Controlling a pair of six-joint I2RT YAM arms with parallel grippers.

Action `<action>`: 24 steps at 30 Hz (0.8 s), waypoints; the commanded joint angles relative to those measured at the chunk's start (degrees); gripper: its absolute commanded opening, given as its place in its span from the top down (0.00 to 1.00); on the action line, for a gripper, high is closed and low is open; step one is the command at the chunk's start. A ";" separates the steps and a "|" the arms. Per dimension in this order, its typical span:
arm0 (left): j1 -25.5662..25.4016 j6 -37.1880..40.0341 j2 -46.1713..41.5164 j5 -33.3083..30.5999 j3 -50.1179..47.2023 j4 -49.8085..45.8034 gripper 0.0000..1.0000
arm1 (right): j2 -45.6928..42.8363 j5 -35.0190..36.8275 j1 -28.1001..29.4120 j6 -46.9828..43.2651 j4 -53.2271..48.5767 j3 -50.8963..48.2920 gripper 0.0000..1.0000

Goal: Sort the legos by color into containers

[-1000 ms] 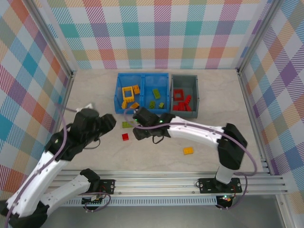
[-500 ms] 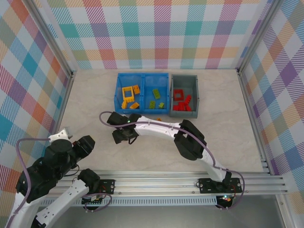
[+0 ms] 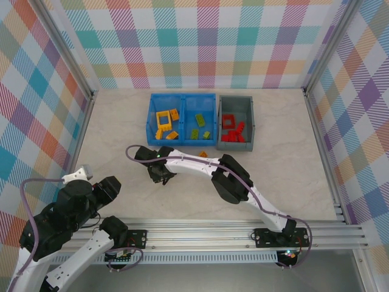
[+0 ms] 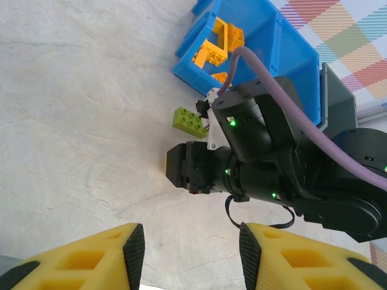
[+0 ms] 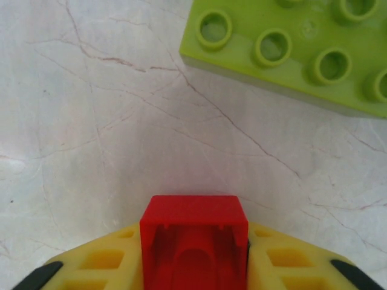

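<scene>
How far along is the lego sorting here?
Done: yellow bricks and green bricks lie in separate compartments of the blue bin, red bricks in the grey bin. In hand: the right gripper clamps a red brick. Left: binning it, plus a loose green brick and an orange piece on the table.

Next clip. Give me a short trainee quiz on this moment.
1. True or false: the right end effector grips a red brick.
2. Where are the sorted red bricks? A) blue bin, left half B) blue bin, right half C) grey bin
3. Fill in: the loose brick ahead of the right end effector is ____.
Key: 1 true; 2 C; 3 green.
</scene>
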 commanded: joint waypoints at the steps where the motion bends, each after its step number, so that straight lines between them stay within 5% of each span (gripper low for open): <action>1: -0.39 0.86 0.02 1.73 0.91 1.04 0.53 | -3.62 2.01 0.39 0.12 0.62 -1.63 0.69; 8: -0.41 3.88 9.81 15.72 -0.16 13.57 0.54 | -25.43 7.53 -0.33 -1.06 5.82 -19.74 0.69; 12: -1.27 2.50 16.75 18.40 -2.68 22.88 0.56 | -38.59 8.22 -5.73 -1.49 6.47 -31.79 0.69; 18: -15.55 2.01 30.84 9.03 -1.11 36.31 0.56 | -51.31 4.42 -21.32 -4.04 8.03 -43.67 0.68; 24: -28.02 6.21 48.37 -0.05 7.08 44.37 0.56 | -44.38 3.57 -33.59 -7.33 5.96 -35.47 0.67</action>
